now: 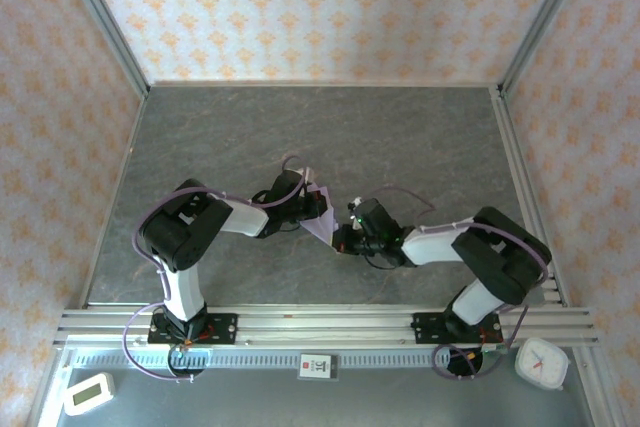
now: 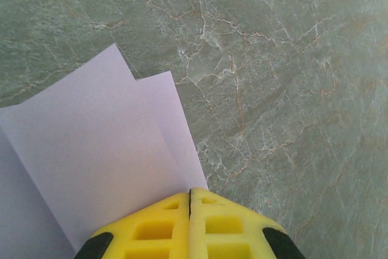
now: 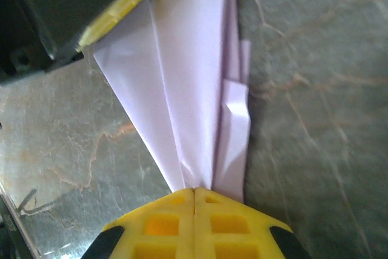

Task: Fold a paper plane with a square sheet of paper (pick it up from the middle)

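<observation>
The pale lilac paper plane is a folded, tapering sheet held just above the grey marble table between both arms. My left gripper is shut on its wide end; in the left wrist view, layered flaps of the paper fan out from the closed yellow fingertips of the gripper. My right gripper is shut on the narrow end. In the right wrist view the creased paper runs from the gripper up to the left gripper's yellow finger.
An aluminium rail carries both arm bases at the near edge. A white timer, a label card and a white clock lie in front of it. Patterned walls and metal posts enclose the marble table.
</observation>
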Motion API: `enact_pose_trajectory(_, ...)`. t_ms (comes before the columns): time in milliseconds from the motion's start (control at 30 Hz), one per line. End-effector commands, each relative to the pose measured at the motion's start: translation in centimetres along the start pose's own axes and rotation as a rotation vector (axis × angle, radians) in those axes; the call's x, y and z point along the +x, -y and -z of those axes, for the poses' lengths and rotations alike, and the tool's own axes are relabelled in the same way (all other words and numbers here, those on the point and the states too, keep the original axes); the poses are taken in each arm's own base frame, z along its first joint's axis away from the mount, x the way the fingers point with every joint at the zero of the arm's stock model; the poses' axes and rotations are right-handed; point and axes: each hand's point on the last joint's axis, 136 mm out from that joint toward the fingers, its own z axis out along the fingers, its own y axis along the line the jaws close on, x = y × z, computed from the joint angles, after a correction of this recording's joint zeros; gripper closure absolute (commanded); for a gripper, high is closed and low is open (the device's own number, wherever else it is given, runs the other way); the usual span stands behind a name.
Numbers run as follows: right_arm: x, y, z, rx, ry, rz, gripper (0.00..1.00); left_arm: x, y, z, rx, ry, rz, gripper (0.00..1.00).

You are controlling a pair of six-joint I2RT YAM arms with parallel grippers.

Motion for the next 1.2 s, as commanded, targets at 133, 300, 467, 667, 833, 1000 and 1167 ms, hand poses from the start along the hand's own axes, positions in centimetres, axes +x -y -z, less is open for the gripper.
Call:
enact_pose_trajectory(133,3.6,3.3,2.0,0.134,-0.091,-0.08,1.0,2.4,-5.4,-0.3,-0.179,-0.064,0.026,1.0)
enact_pose_trajectory(300,-0.4,-1.5,2.8,0.049,0.002,-0.045,1.0,3.5,-6.5,-0.7,-0.2,-0.088,0.049,1.0)
enact_pose_trajectory(467,-3.0,-4.9,1.6,-0.033,0.037,-0.044,1.0,3.6,-6.5,-0.7,-0.196,-0.088,0.055,1.0)
enact_pose_trajectory(667,-3.9,-5.1,-1.4,-0.046,0.028,-0.06,1.0,3.4,-6.3,-0.6,-0.195,-0.087,0.056,1.0)
enact_pose_trajectory(833,-1.8,-1.6,-2.7,0.012,0.004,-0.111,1.0,3.4,-6.2,-0.6,-0.196,-0.09,0.059,1.0)
enact_pose_trajectory(1000,0.2,1.8,-2.1,0.075,-0.002,-0.174,1.0,3.0,-5.7,-0.6,-0.181,-0.088,0.07,1.0)
enact_pose_trajectory(1167,1.3,4.2,-1.3,0.128,-0.002,-0.224,1.0,1.7,-5.7,-0.5,-0.193,-0.062,0.079,1.0)
